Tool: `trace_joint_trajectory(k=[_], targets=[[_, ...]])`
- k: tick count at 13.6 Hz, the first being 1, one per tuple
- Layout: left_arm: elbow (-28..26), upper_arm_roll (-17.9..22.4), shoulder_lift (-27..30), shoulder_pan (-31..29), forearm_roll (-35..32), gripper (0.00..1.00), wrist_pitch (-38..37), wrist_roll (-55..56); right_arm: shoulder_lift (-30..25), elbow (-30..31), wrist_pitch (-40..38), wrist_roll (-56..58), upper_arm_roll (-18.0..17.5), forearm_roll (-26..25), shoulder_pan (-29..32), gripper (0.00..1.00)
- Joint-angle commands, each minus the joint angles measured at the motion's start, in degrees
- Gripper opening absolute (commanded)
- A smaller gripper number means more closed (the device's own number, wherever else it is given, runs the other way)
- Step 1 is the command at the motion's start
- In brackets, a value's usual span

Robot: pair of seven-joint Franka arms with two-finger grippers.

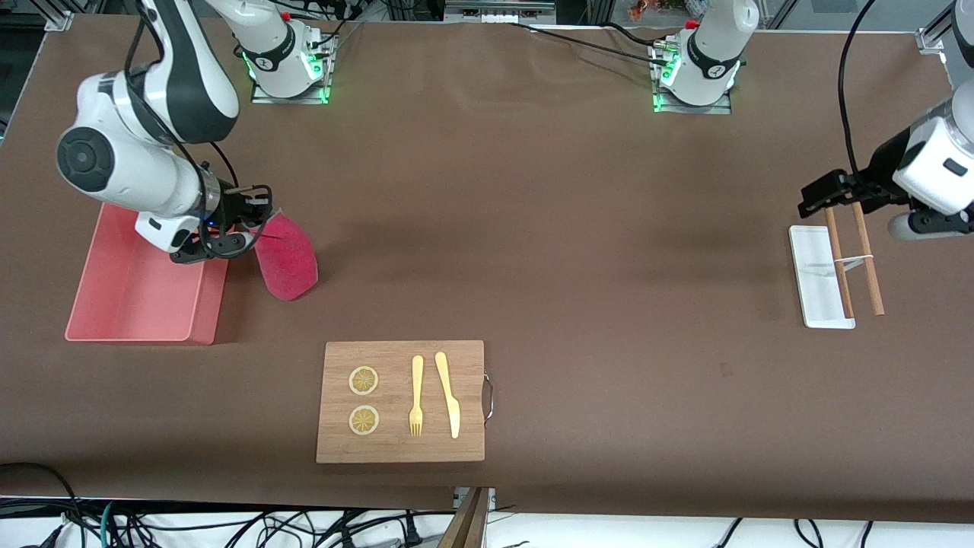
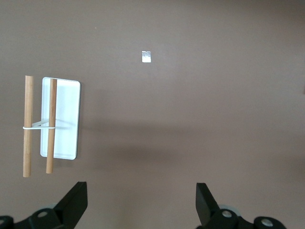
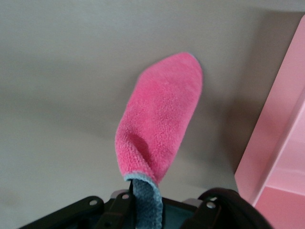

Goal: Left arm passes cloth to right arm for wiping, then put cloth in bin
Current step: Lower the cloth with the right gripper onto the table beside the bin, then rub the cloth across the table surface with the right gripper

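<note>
The bin (image 1: 137, 285) sits at the right arm's end of the table, pink tub w/ low walls. The right arm (image 1: 144, 152) reaches down over its edge, and the right gripper (image 1: 242, 221) is clamped tight on one corner of the cloth (image 1: 285, 257). Cloth hangs from that grip just beside the bin, pink face showing, lower end clear of the table; in the right wrist view the pinched bit shows its grey side going into the claw.

Mid-table, nearer the front camera: wooden cutting board (image 1: 401, 441) w/ two lemon slices (image 1: 364, 380), a yellow fork (image 1: 416, 396) and a yellow knife (image 1: 448, 394) lying side by side on it.

Toward the left arm's end: small white tray (image 1: 816, 278) w/ two wooden sticks (image 1: 867, 259) tied by a white band, one resting on the tray, the other just beside it. The left arm (image 1: 932, 164) waits there, left gripper (image 2: 141, 202) spread wide over bare table by the tray, holding nothing
</note>
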State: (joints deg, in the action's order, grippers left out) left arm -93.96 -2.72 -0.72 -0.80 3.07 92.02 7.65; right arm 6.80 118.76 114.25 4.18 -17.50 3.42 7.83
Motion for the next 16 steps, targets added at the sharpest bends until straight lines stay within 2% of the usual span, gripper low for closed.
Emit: trace_joint_trajectory(k=[1,6,7,9,13,16], targets=[[-0.1,1.2,2.8,1.9,0.6,1.00,-1.8,-1.9,0.8,2.6,5.2,-1.3,-0.4,-2.4,0.0,0.00],[-0.1,1.0,3.1,2.1,0.4,1.00,-3.6,-2.2,9.0,3.0,13.8,-4.1,-0.1,-7.4,0.2,0.00],[-0.1,0.2,2.9,2.3,-1.6,1.00,-3.5,-2.2,9.9,3.0,14.9,-5.2,-0.1,-8.2,0.2,0.00],[-0.3,-2.9,2.8,2.3,-7.8,1.00,-3.2,-1.8,11.4,2.9,16.5,-5.8,-0.1,-8.3,0.2,0.00],[2.2,-3.7,2.0,1.8,-7.2,1.00,-3.4,-2.6,13.8,2.4,18.8,-7.4,0.5,-8.6,-0.3,0.00],[2.8,-5.5,1.9,2.2,-7.3,1.00,-3.4,-1.9,14.3,1.0,18.9,-13.8,1.2,-8.3,-5.0,0.00]])
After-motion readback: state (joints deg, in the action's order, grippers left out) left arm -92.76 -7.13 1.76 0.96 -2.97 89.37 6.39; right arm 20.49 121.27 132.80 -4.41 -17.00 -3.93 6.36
